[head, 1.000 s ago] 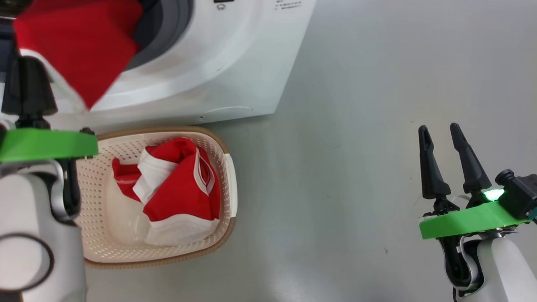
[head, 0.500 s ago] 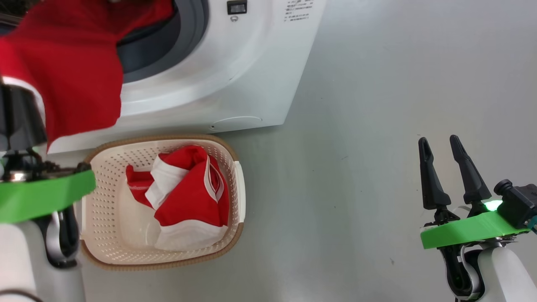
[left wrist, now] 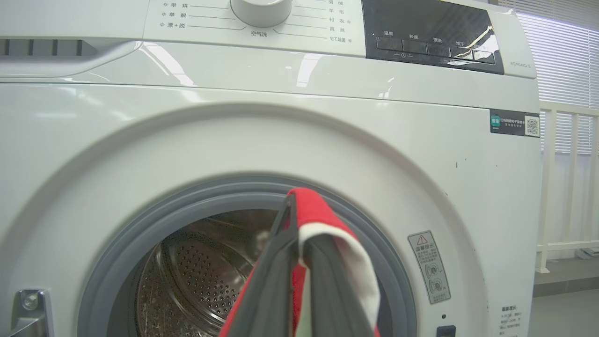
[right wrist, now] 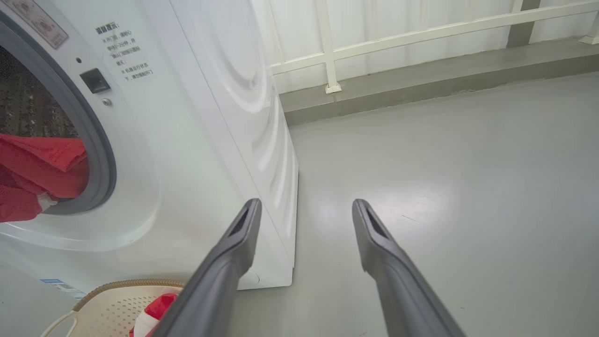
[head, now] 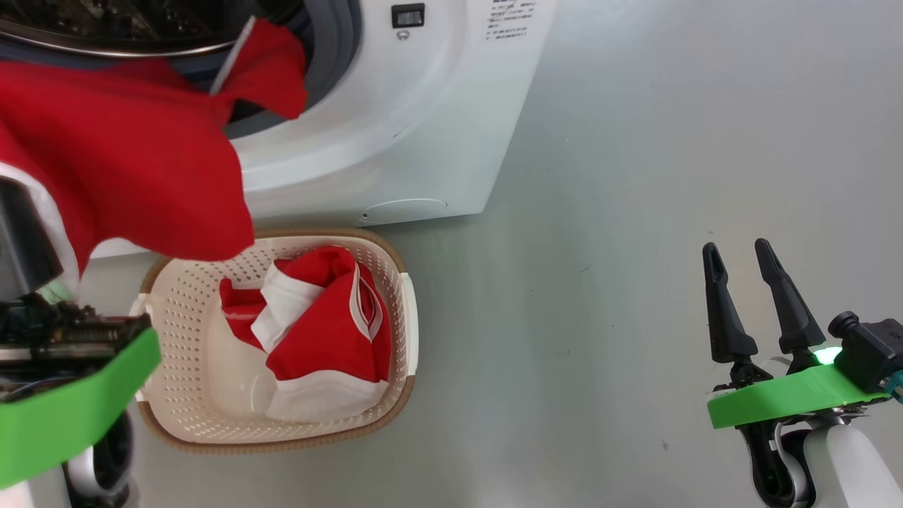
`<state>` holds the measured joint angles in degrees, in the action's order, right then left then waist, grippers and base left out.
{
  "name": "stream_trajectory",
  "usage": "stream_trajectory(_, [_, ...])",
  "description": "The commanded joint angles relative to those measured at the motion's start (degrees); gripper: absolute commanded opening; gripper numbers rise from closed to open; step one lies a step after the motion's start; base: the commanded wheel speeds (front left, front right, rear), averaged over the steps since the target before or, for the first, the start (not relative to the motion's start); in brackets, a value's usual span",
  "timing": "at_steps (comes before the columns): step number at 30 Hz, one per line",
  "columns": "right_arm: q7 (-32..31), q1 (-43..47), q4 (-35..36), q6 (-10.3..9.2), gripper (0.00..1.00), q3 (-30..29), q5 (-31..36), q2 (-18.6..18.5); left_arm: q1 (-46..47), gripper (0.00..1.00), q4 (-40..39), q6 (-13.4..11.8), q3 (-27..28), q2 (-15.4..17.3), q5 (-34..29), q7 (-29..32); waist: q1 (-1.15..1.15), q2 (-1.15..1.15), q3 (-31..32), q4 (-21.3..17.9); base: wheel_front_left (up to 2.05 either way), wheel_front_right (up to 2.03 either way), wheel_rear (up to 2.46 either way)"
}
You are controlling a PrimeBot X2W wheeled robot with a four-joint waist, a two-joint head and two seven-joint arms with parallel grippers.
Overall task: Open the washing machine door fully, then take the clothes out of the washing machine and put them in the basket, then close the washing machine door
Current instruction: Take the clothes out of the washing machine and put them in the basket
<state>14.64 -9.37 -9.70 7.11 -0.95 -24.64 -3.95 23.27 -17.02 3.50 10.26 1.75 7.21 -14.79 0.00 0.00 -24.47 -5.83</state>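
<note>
- We take the washer [head: 395, 141] as landmark. Its port stands uncovered, and the left wrist view shows the perforated steel drum [left wrist: 201, 276] inside the grey gasket [left wrist: 154, 220].
- The left gripper [left wrist: 302, 229] is just in front of the washer's port. Its two fingers are pressed close together, pinching a fold of red cloth with white trim that drapes over the fingertips.
- The garment [head: 134, 176] it pinches hangs as a broad red sheet before the washer's port. One corner reaches up to the gasket. In the head view the lower edge overlaps the basket rim nearest the washer.
- The basket [head: 331, 236] stands on the grey floor [head: 635, 176], just before the foot of the washer's front panel.
- More clothes [head: 324, 331] lie crumpled inside the basket, red with white bands.
- The right gripper [head: 736, 247] is well apart from the washer, off its right front corner and over the floor. We see its fingers spread, with a clear gap between them.
- In the right wrist view those fingers point along the washer's side panel.
- Beyond the washer a white railing [right wrist: 327, 47] runs along the wall.
</note>
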Motion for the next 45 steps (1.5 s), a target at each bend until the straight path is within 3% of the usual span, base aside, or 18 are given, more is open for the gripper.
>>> stream_trajectory(1, [0.36,0.63,1.33,0.37,1.0,1.42,0.42,-0.9,-1.25,0.0,-2.16,-0.03,1.16,1.14,-0.16,-0.21,0.0,0.0,-0.12,0.04,0.0,0.0,0.0])
stream_trajectory(6, [0.36,0.42,1.37,0.37,1.0,1.69,0.38,-0.94,-3.39,0.0,0.73,-1.07,-0.99,1.13,0.7,-0.21,0.0,0.0,-0.49,-0.05,0.0,0.0,0.0])
stream_trajectory(17, [0.36,-0.6,1.62,0.37,1.0,2.22,-0.02,-0.57,-5.31,0.03,19.57,-3.14,-6.44,1.13,4.15,-0.21,0.0,0.0,-3.25,-1.04,0.0,0.0,0.0])
stream_trajectory(45, [0.36,-6.08,3.6,0.37,1.0,1.85,-0.63,-0.16,13.79,0.0,60.85,-0.08,-4.1,1.74,-3.49,-0.21,0.0,0.0,-16.7,-2.66,0.0,0.0,0.0])
